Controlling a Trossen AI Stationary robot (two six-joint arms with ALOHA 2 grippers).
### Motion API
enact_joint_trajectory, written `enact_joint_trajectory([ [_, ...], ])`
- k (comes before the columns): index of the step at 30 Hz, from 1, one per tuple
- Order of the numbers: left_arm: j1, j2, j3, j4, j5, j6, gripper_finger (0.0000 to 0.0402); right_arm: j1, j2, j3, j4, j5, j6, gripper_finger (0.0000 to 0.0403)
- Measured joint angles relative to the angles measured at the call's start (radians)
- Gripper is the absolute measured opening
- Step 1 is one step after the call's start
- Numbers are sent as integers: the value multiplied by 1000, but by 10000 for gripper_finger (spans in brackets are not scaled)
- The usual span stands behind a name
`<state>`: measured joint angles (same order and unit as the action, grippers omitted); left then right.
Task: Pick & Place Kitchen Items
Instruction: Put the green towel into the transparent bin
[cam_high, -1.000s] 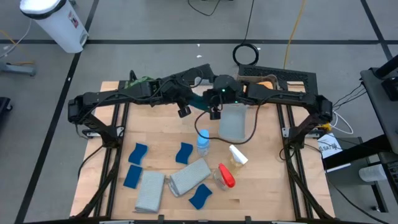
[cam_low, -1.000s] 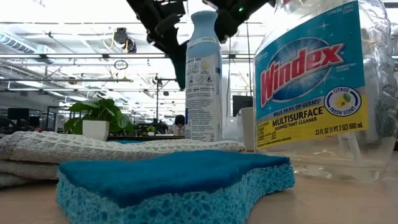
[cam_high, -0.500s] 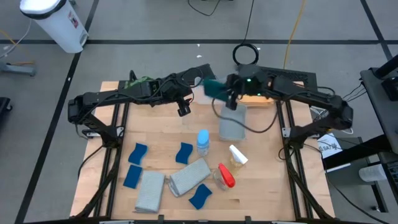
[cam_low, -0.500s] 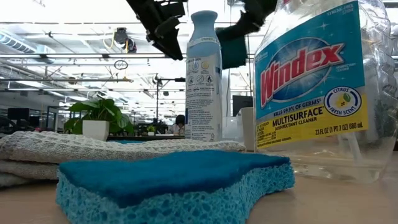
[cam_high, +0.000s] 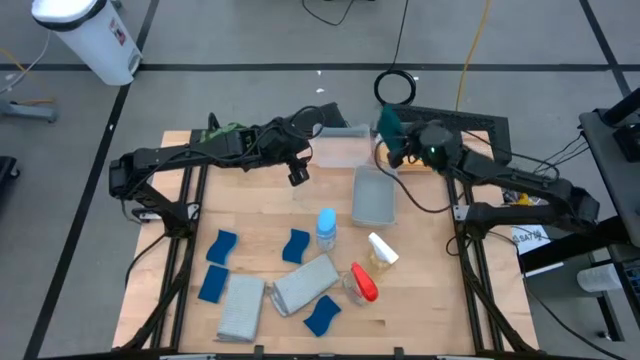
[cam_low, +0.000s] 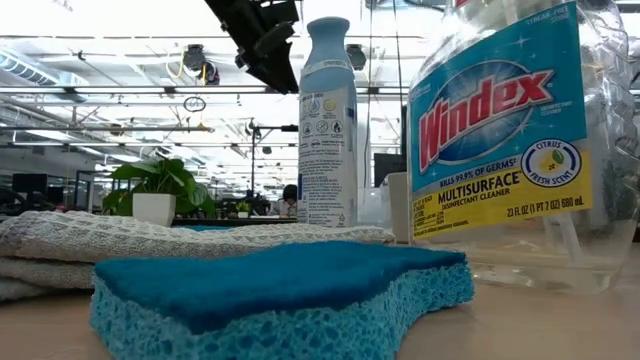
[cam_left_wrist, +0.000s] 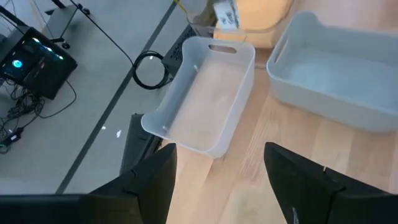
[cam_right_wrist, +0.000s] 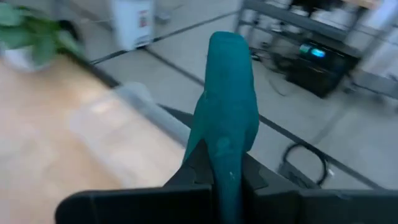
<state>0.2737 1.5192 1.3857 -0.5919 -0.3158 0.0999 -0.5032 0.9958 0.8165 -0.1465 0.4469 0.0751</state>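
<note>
— Where do the hands stand over the worktop (cam_high: 250, 225)?
— The left hand (cam_high: 298, 177) hangs with fingers apart above the far bin (cam_left_wrist: 205, 102), holding nothing.
— And the right hand (cam_high: 393, 150)?
— Clamped on the teal cloth (cam_right_wrist: 227, 118), raised near the far right edge.

the table (cam_high: 250, 225) was evenly lit from above, with only soft shadows cast. in the low view, glare from ceiling lights was seen toward 12 o'clock. the plant (cam_right_wrist: 28, 37) at 10 o'clock was blurred in the right wrist view.
</note>
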Motion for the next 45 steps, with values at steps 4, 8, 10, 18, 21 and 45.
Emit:
enact_joint_trajectory([
  [4, 0, 0, 0, 20, 0, -28, 244, -22, -24, -181, 190, 107, 94, 0],
  [8, 0, 0, 0, 19, 0, -31, 244, -52, -5, -315, 398, 77, 181, 0],
  [10, 0, 0, 0, 20, 0, -31, 244, -62, 14, -357, 495, 42, 219, 0],
  [18, 0, 0, 0, 20, 0, -33, 244, -68, 125, -421, 673, 4, 262, 0],
  [21, 0, 0, 0, 21, 0, -33, 244, -76, 171, -423, 669, 28, 262, 0],
  [45, 0, 0, 0, 20, 0, -38, 244, -93, 233, -423, 474, 286, 276, 83],
])
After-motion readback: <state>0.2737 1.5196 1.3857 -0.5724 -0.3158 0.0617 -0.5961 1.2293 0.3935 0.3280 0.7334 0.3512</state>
